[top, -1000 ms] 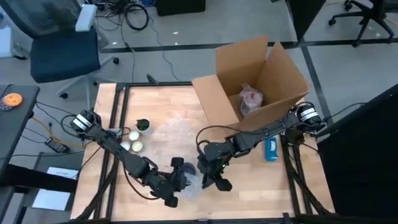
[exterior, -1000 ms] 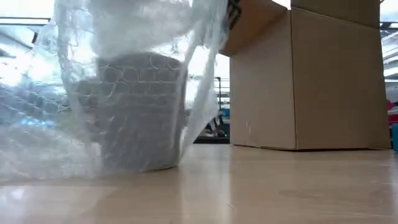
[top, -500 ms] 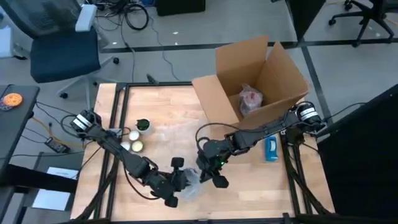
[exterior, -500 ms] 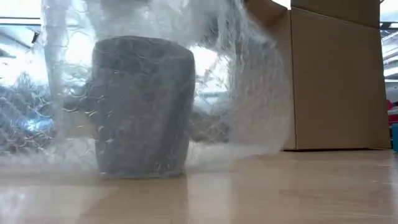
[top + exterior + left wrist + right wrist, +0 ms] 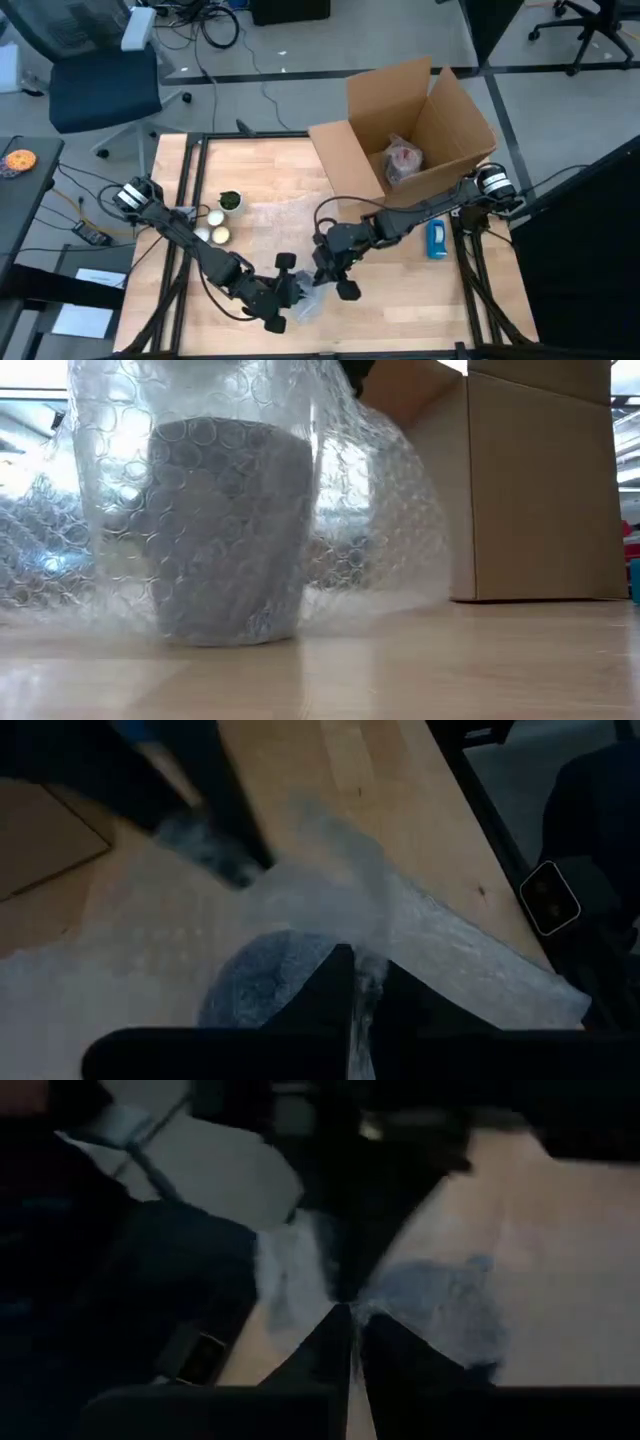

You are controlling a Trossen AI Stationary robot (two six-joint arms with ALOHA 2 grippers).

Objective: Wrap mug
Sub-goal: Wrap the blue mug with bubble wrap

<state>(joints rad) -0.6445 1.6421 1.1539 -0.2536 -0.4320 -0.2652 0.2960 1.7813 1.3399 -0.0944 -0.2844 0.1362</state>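
Two dark arms are meeting at the near middle of the pale wooden table [image 5: 260, 215], over one dark grey ceramic mug [image 5: 228, 530] that is standing upright there, draped in a clear sheet of bubble wrap [image 5: 370, 520]. Left gripper [image 5: 352, 982]: fingers pressed together on a fold of the sheet just above the mug. Right gripper [image 5: 347, 1327]: fingers likewise closed on a pinch of the wrap, on the opposite side.

Progress, as judged: the wrap is covering the mug's top and the side facing the low camera, but one loose flap is trailing across the table toward the open brown cardboard box [image 5: 420, 125]. Whether the far side is covered cannot be told. Closing the flap around the body and tucking the ends are remaining; roughly midway
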